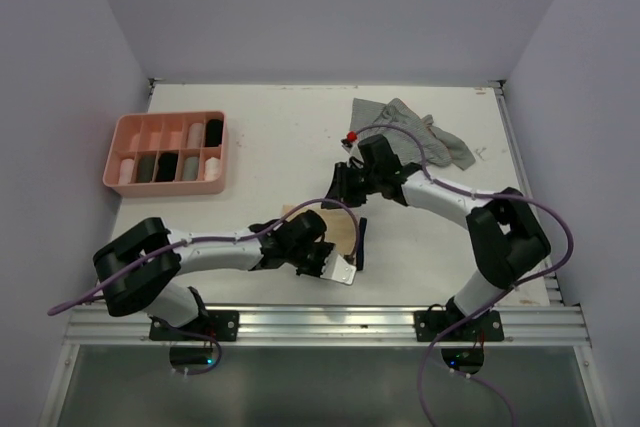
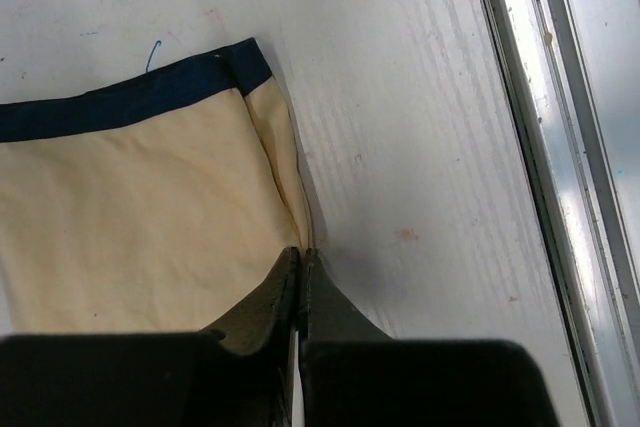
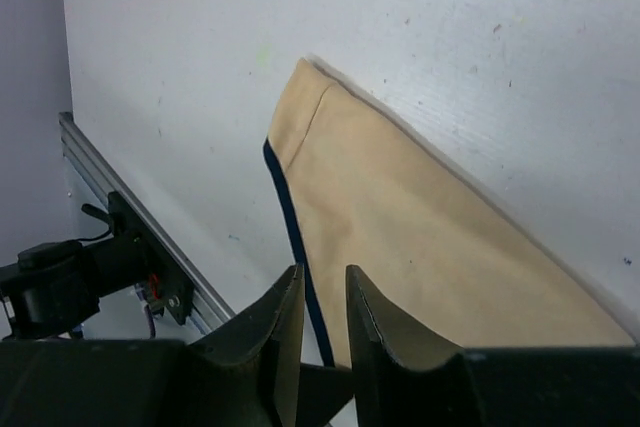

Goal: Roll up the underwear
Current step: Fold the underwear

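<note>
White table (image 1: 280, 137): I saw left gripper (image 2: 303, 252) fingers pinched on beige underwear (image 2: 140, 217) edge; right gripper (image 3: 322, 273) fingers narrowly apart over it, grip unclear.

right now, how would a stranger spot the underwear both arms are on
On the white table, look near the middle of the front edge. The flat beige underwear there has navy trim, unlike the crumpled grey pile at the back right.
</note>
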`<action>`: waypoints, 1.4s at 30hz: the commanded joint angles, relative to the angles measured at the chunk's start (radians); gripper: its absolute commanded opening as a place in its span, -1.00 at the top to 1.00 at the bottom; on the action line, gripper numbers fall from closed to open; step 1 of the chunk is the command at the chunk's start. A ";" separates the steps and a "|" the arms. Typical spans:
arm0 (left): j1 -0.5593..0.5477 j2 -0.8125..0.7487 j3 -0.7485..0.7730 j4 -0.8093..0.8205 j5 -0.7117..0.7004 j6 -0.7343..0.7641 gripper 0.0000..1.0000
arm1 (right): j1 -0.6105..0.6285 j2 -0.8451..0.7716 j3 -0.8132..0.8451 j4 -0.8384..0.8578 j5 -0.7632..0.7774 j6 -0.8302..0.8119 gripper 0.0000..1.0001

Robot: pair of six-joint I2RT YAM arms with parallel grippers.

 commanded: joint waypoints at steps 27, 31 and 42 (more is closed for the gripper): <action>0.187 0.103 0.297 -0.107 0.071 -0.009 1.00 | -0.022 0.279 0.183 -0.093 -0.018 -0.160 0.56; 0.201 0.132 0.305 -0.073 0.059 -0.007 1.00 | -0.022 0.269 0.165 -0.082 -0.029 -0.150 0.59; 0.229 0.163 0.317 0.008 0.001 -0.012 1.00 | -0.021 0.287 0.158 -0.072 -0.055 -0.134 0.69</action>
